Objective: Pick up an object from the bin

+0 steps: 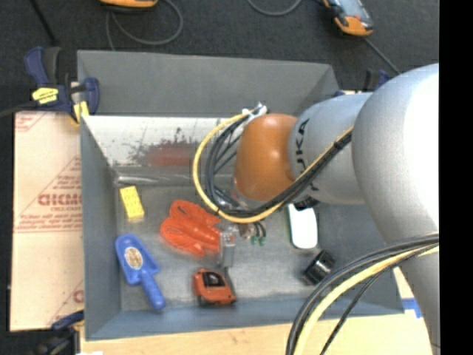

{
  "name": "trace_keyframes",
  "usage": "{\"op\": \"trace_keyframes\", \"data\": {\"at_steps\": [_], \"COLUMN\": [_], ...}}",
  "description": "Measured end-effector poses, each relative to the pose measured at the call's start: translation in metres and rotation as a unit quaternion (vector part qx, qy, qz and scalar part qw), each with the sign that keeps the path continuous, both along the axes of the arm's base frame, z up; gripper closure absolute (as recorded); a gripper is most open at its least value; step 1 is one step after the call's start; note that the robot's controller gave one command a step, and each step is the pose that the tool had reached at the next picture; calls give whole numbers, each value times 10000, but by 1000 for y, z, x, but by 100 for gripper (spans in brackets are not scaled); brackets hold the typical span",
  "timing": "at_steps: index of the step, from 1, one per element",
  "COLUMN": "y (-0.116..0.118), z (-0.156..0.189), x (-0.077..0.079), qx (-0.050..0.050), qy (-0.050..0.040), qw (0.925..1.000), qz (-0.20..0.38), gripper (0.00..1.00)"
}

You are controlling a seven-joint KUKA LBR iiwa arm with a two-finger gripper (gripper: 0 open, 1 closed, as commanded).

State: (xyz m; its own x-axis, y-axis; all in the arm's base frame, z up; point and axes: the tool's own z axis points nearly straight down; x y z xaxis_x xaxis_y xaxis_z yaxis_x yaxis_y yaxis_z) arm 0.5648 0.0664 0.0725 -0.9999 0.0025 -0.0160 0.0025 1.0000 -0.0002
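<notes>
**Helper:** Which step are you on?

**Me:** The reaching-down step. My arm [332, 161] reaches in from the right. Its jaws hang low in the middle of the bin [100, 220], just beside the right edge of a floppy orange thing [191, 229], maybe a glove.

**Helper:** Are the jaws wide or narrow?

**Me:** I cannot tell. The wrist's orange cover [262, 157] hides most of them. I see nothing held, so I think nothing is picked yet.

**Helper:** What else is close?

**Me:** A small orange and black tape measure [214, 287] lies near the jaws, toward the front wall. A yellow block [132, 202] and a blue scoop [138, 268] lie to the left. A white thing [303, 228] and a black thing [318, 267] lie to the right.

**Helper:** What comes next?

**Me:** I think the jaws must go around the floppy orange thing's edge and close gently. Then I lift straight up, so it does not slip.
</notes>
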Motion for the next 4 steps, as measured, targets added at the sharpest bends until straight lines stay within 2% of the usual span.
{"op": "trace_keyframes", "data": {"at_steps": [1,2,3,4], "y": [12,12,28,28], "z": [-2,-2,121,121], "x": [-19,-18,-14,-14], "qx": [14,14,12,10], "qy": [64,63,66,67], "qw": [9996,9996,9998,9998], "qz": [-291,-291,-192,-190], "gripper": [100,100,100,100]}}
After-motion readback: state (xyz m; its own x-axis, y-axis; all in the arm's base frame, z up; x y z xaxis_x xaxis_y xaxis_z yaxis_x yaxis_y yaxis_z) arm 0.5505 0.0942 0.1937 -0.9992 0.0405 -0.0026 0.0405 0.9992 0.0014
